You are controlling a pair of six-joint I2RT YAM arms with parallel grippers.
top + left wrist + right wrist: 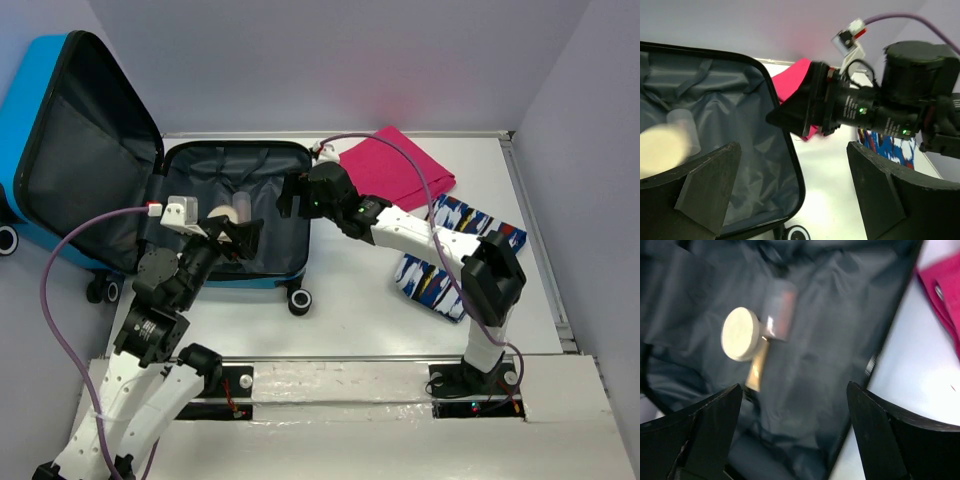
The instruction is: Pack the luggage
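The luggage (280,240) lies open at the far left of the table (380,320), a round cream brush and a clear bottle (747,332) inside. Right gripper (795,410) hovers over it, jaws wide, empty. Left gripper (795,170) gapes wide too, holding nothing.

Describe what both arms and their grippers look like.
Both the left arm and the right arm have white link shells and black cylindrical joints. Each ends in a black two-finger gripper, the left gripper and the right gripper, with broad wedge-shaped fingers. A purple cable runs to a white connector at each wrist. Small green lights glow on the right wrist.
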